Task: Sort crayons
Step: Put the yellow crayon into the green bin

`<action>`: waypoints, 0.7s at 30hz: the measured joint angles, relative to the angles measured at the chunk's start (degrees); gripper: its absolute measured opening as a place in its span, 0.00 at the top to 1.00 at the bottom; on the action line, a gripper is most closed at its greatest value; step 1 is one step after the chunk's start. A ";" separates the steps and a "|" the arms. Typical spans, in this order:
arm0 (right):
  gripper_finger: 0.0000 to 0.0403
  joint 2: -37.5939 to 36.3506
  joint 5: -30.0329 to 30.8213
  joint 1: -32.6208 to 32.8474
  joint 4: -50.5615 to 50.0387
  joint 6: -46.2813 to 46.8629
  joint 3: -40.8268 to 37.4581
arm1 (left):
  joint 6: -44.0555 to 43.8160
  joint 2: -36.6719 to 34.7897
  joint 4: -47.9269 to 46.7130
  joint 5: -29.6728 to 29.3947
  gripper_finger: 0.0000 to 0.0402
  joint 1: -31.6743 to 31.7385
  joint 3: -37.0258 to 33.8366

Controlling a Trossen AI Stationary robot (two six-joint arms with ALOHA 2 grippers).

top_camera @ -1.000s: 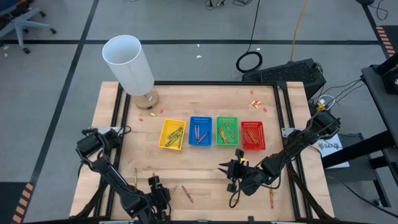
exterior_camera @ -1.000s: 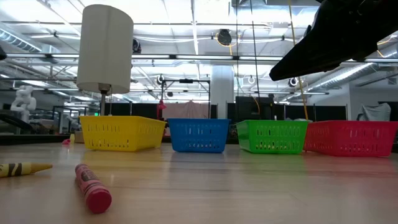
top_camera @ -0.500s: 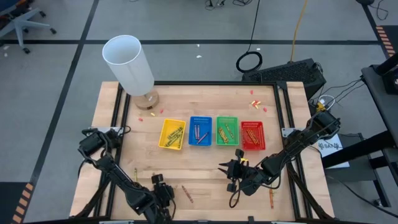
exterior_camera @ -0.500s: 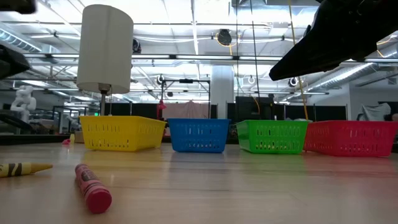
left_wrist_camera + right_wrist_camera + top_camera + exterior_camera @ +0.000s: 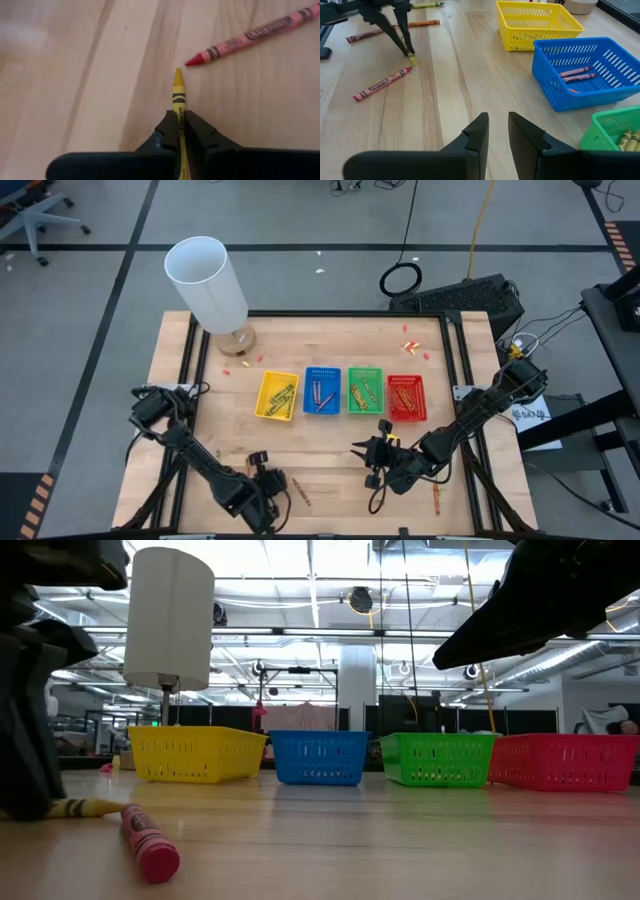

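My left gripper (image 5: 178, 120) is down at the table's near edge, left of centre (image 5: 266, 478), shut on a yellow crayon (image 5: 178, 92). That crayon (image 5: 88, 807) lies on the wood. A red crayon (image 5: 245, 39) lies on the table just past its tip, untouched (image 5: 148, 843). My right gripper (image 5: 498, 122) hangs above the table in front of the trays (image 5: 366, 456). It is open by a narrow gap, with nothing between its fingers. Other crayons lie in the yellow (image 5: 276, 395), blue (image 5: 321, 390), green (image 5: 365, 390) and red (image 5: 406, 398) trays. My left gripper pinches the yellow crayon's wrapped shaft (image 5: 178, 109) between its two fingers. The fingers slant down from the table's left and run along the crayon. Its pointed end (image 5: 178, 75) sticks out ahead of them. The crayon lies flat on the table.
A tall white cylinder (image 5: 207, 280) stands on a round foot at the far left corner. Loose crayons lie near the left edge: red (image 5: 365, 35), orange (image 5: 417, 23) and green (image 5: 427, 5). Another one (image 5: 437, 500) lies at the near right. Pink scraps (image 5: 410, 345) are scattered at the back.
My left gripper has travelled along the near edge toward the table's right, reached the yellow crayon and shut on it. The crayon has slid a little toward the red crayon and still lies on the table.
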 joint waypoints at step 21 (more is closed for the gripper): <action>0.85 0.00 0.15 -1.14 0.13 -0.07 0.00 | 4.86 -9.69 -5.22 -9.25 0.99 0.19 -0.12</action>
